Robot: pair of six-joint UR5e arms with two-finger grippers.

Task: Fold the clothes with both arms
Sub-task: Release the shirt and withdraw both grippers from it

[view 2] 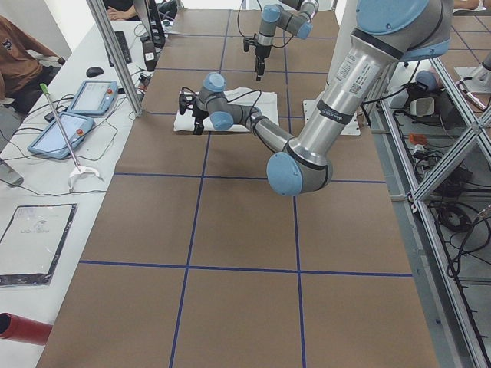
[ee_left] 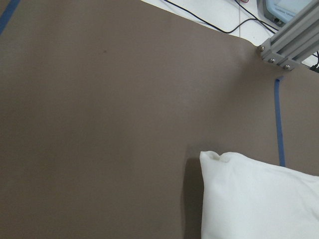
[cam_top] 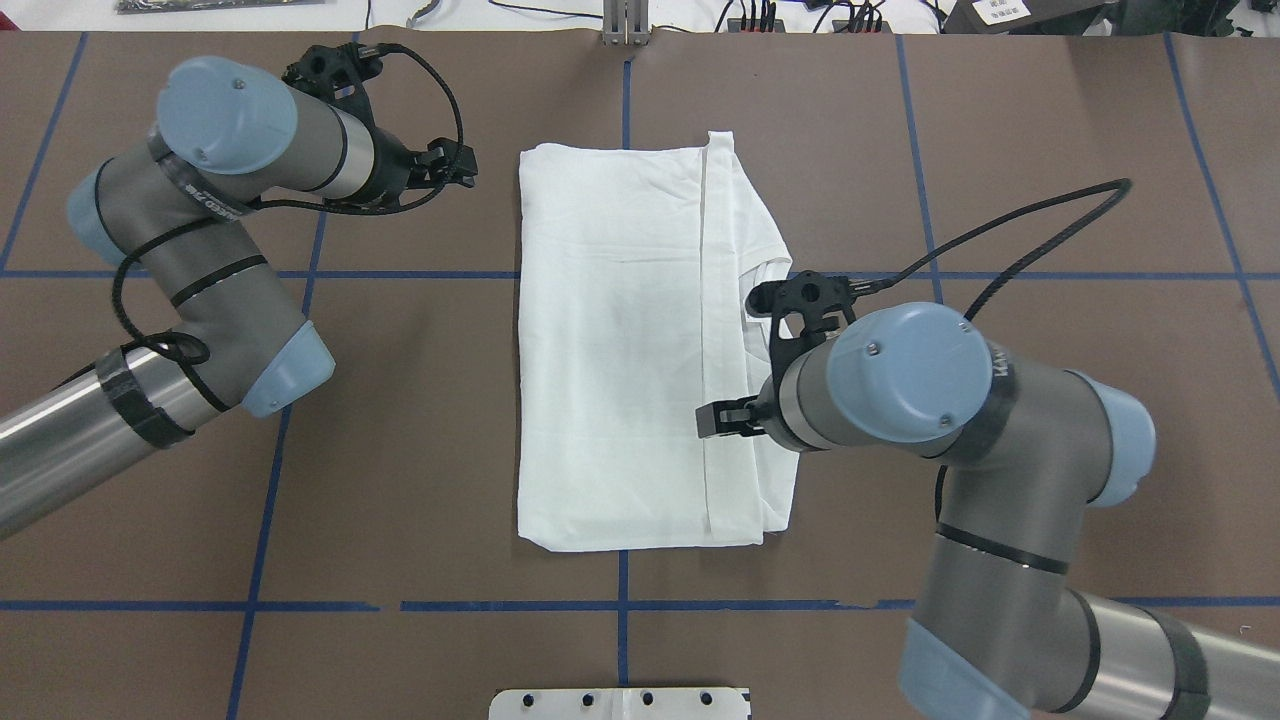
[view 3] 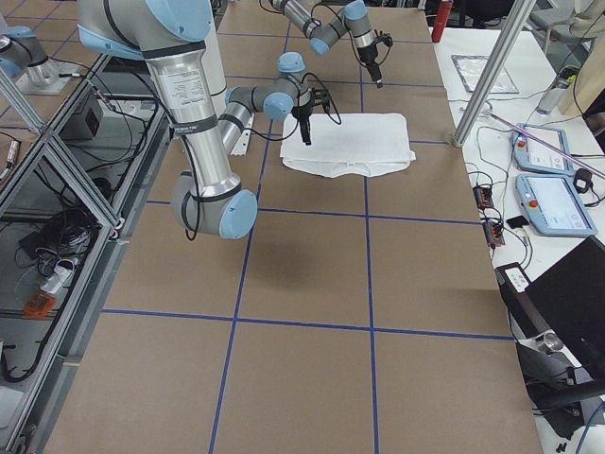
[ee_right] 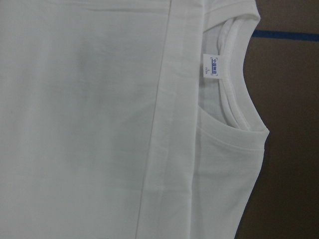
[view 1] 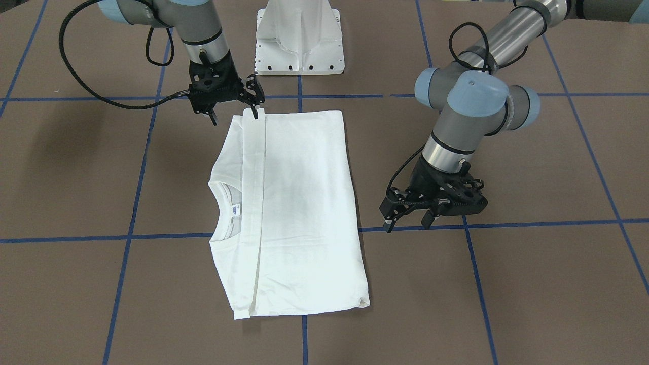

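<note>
The right gripper (view 1: pixel 235 115) is black, with two slim fingers spread apart and holding nothing. It sits at the upper left of the front-facing view. One fingertip overlaps the shirt's top left corner, but does not touch it.

The left gripper (view 1: pixel 406 226) is built the same, also spread and empty. It sits right of centre, near the shirt's right edge but apart from it, above a blue tape line (view 1: pixel 507 223).

Between them a white shirt (view 1: pixel 299 213) of soft, faintly creased cloth lies flat in the middle of the frame, folded into a tall rectangle. Its long axis runs top to bottom. A narrow folded band (view 1: pixel 253 203) runs the full length near the left side. The ribbed round collar (view 1: pixel 219 203) opens toward the frame's left, with a small white label (view 1: pixel 234 210) inside.

The table (view 1: pixel 532 284) is matte brown.
</note>
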